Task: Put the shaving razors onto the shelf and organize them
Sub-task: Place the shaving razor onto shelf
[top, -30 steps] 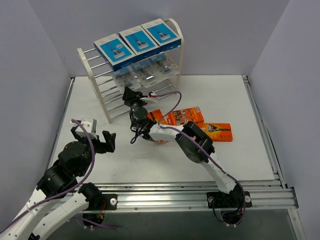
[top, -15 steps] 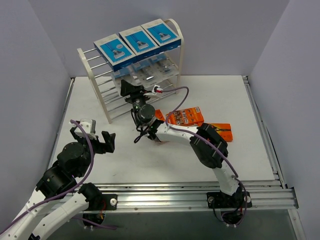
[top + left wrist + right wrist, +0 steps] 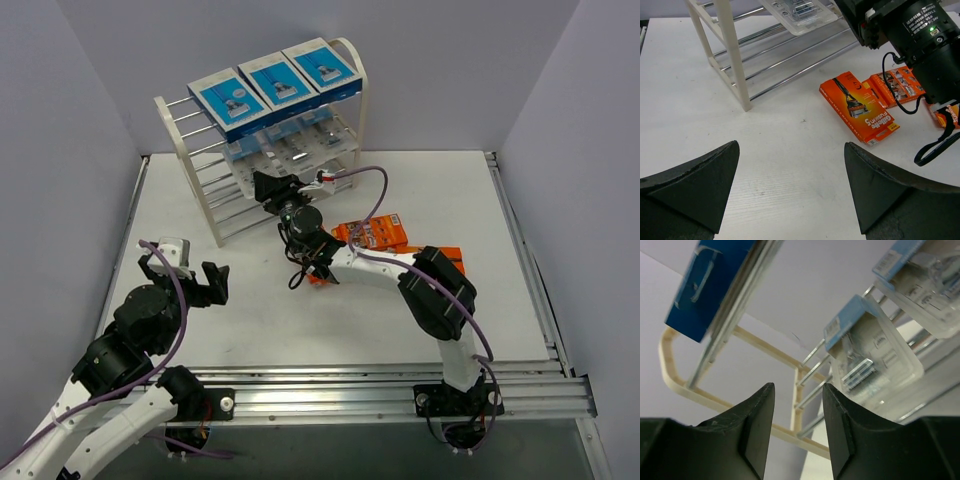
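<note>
Right wrist view: right end effector [image 3: 797, 387] narrowly parted, empty, beside shelf [image 3: 192, 172]. Left end effector [image 3: 791, 146] wide, empty. Orange packs [image 3: 372, 233] on surface [image 3: 500, 300]. Advised: back clear of rods, then grip one pack edgewise.

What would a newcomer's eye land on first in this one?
The white shelf at the far left of the table, with three blue boxes lined along its top tier and clear blister packs on the tier below. Then the right gripper, open and empty, at the shelf's lower tiers, with orange packs lying beside its arm. The left gripper hangs open, near left.
</note>
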Motion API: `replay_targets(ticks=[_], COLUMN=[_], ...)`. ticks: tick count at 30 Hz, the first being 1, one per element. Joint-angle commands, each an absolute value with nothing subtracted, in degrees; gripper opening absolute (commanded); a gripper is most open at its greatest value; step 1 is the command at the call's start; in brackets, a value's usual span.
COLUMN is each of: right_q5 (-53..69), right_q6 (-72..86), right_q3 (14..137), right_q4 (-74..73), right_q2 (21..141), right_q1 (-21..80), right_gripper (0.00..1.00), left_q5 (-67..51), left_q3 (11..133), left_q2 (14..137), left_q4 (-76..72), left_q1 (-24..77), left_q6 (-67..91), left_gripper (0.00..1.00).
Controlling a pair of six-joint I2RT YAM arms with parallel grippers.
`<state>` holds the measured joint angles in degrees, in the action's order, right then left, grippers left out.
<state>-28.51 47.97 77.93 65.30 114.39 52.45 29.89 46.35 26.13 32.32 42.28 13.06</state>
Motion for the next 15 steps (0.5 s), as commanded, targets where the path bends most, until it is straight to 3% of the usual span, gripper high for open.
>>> replay_targets(ticks=[1,7,15], right_q5=[-26.28,-26.45,-20.05], right_q6=[45.72,36.93,26.99], right_q3=[76.12,74.7,84.98], right_q4=[62.34,47.08,22.25], right_q2=[106.97,99.15,97.64], right_q1=[52.03,51.77,48.61], right_gripper=[0.38,0.32,0.32], left_q5=[31.2,32.52,39.89], left_q3=[47.29,47.46,48.07], left_q2=[25.66,25.58,26.71], left_q4=[30.41,30.59,31.46], left_q1=[42.36,42.45,42.36], left_q6=[13.18,13.18,13.36], left_gripper=[0.95,0.95,0.95])
